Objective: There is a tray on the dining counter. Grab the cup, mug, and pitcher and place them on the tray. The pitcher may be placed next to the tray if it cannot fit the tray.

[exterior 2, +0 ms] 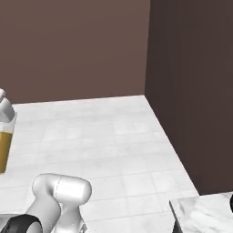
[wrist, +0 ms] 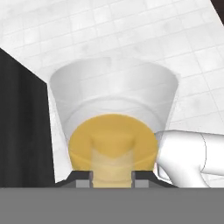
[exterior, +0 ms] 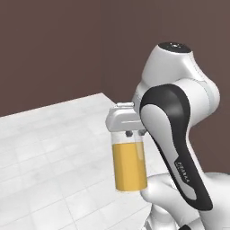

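Jaws pinch pitcher [exterior: 130,166] handle (upright, mid-air) over tiled floor [exterior: 49,157]; brown wall [exterior 2: 195,91] nr.

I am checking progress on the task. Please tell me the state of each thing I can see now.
pitcher: upright, lifted in the air above the white tiled floor, amber-orange for most of its height, clear band at the rim.
hand: closed on the pitcher by its handle, from above.
dining counter: only a marble corner in view.
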### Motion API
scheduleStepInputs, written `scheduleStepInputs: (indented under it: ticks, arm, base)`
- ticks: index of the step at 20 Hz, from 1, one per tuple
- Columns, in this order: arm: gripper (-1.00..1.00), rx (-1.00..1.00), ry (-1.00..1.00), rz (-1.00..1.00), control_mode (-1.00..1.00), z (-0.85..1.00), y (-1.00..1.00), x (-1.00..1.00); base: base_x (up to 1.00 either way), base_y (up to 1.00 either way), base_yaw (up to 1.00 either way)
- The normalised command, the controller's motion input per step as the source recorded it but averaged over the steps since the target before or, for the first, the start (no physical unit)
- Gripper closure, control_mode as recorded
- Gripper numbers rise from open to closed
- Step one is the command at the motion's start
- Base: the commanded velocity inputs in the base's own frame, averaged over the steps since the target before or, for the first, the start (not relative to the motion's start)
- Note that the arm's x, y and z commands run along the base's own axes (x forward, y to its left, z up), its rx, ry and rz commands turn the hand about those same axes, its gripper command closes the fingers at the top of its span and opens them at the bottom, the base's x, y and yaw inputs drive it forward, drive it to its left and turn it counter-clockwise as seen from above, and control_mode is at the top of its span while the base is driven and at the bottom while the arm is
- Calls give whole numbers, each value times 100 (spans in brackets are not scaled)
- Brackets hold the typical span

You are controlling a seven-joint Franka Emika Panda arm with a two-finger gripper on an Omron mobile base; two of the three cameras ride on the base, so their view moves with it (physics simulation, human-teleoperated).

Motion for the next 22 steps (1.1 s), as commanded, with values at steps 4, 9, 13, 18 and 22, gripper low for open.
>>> scheduleStepInputs:
  ticks: [4, 9, 13, 18, 22]
  arm:
    - [100, 0, 0, 0, 100, 0, 0, 0]
    - [100, 0, 0, 0, 100, 0, 0, 0]
    - [100, 0, 0, 0, 100, 0, 0, 0]
    - [100, 0, 0, 0, 100, 0, 0, 0]
    - [100, 0, 0, 0, 100, 0, 0, 0]
  base:
    - [69, 68, -3]
    - [83, 73, 9]
    - [97, 65, 23]
    - [100, 54, 30]
    - [93, 50, 40]
